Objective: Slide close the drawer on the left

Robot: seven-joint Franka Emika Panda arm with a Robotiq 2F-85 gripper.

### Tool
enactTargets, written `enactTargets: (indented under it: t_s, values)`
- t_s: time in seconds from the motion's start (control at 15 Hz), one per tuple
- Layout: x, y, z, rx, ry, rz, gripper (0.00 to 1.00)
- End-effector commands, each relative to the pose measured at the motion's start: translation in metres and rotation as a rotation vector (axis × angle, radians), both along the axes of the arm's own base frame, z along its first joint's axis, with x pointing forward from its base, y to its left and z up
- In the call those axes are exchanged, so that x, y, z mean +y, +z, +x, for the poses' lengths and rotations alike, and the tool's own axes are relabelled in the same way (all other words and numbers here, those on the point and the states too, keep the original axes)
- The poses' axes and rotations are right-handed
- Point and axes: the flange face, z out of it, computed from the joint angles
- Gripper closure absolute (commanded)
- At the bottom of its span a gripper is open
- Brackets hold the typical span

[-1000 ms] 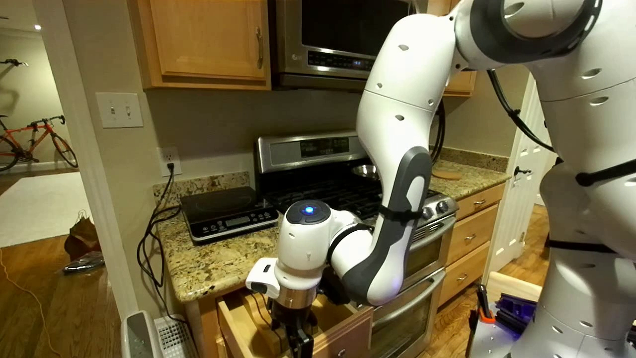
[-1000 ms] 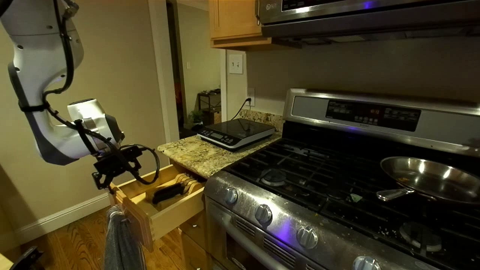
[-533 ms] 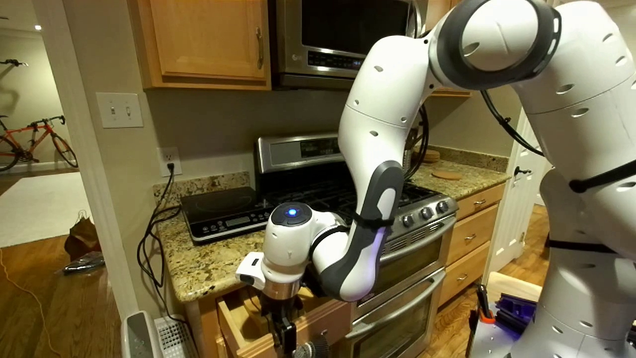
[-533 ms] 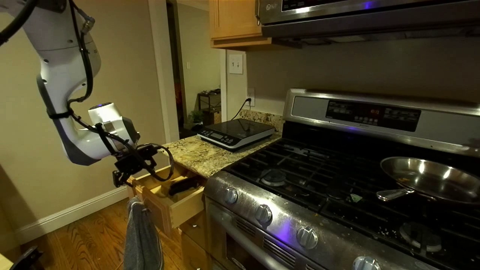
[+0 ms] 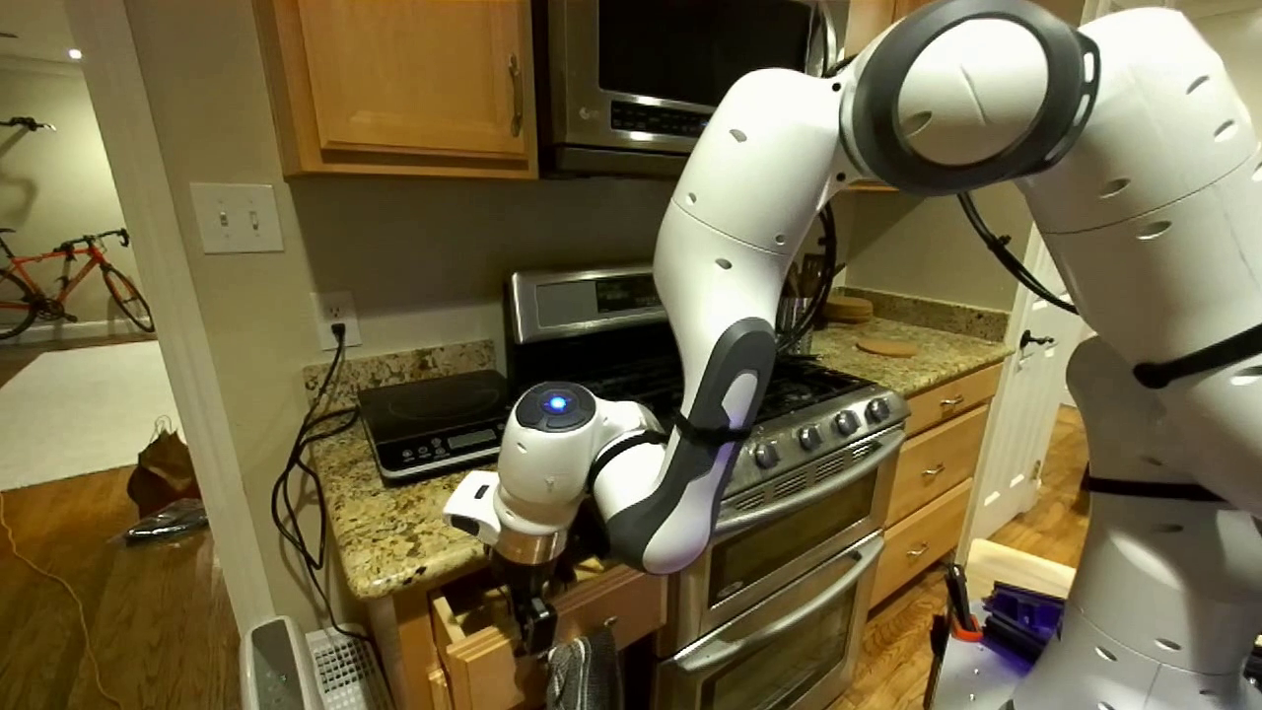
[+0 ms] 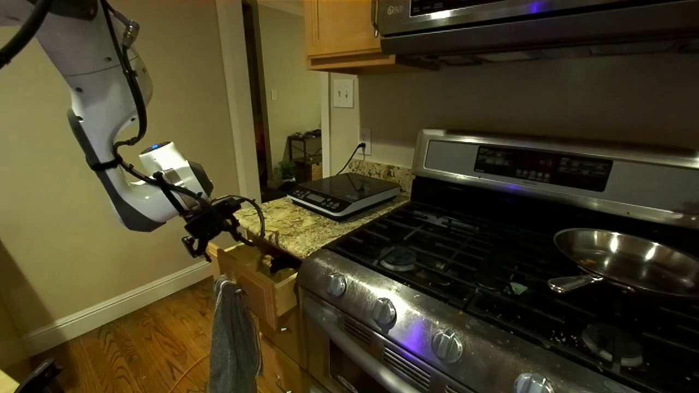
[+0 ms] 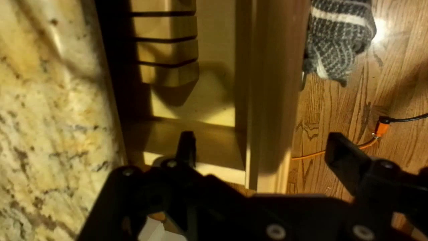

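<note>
The left drawer is partly pulled out below the granite counter; its wooden front shows in both exterior views (image 5: 631, 597) (image 6: 254, 286) and the wrist view (image 7: 274, 100). A grey towel (image 6: 235, 338) hangs from its front; it also shows in the wrist view (image 7: 341, 40). A slotted wooden block (image 7: 167, 43) lies inside. My gripper (image 7: 260, 137) is open, its black fingers wide apart, one over the drawer's inside and one beyond its front. In the exterior views the gripper (image 5: 532, 626) (image 6: 199, 246) is at the front, left of the towel. I cannot tell whether it touches.
The granite counter (image 5: 424, 523) overhangs the drawer, with an induction cooktop (image 6: 344, 194) on it. The stove (image 6: 382, 305) stands right beside the drawer, with a pan (image 6: 628, 262) on top. An orange cord (image 7: 311, 156) lies on the floor.
The arm has moved toward the cabinet, and the drawer has slid inward with it, so less of its inside shows. The towel has moved along with the drawer front.
</note>
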Motion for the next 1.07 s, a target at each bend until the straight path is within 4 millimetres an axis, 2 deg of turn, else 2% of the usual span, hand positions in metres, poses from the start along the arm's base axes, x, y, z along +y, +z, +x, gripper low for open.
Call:
enactTargets:
  t_s: [0.0,0.27,0.47,0.6,0.67,0.8,1.0]
  values:
    - [0.012,0.04,-0.029,-0.032,0.068,-0.017,0.0]
    - [0.027,0.056,-0.069,0.049,0.038,0.014,0.0]
    - [0.028,0.047,-0.091,0.171,-0.086,0.006,0.0]
    - [0.026,0.04,-0.096,0.242,-0.18,0.008,0.02]
    - [0.022,0.037,-0.095,0.263,-0.227,0.011,0.26]
    - [0.009,0.028,-0.088,0.299,-0.339,0.037,0.31]
    - [-0.019,0.015,-0.068,0.309,-0.492,0.092,0.51]
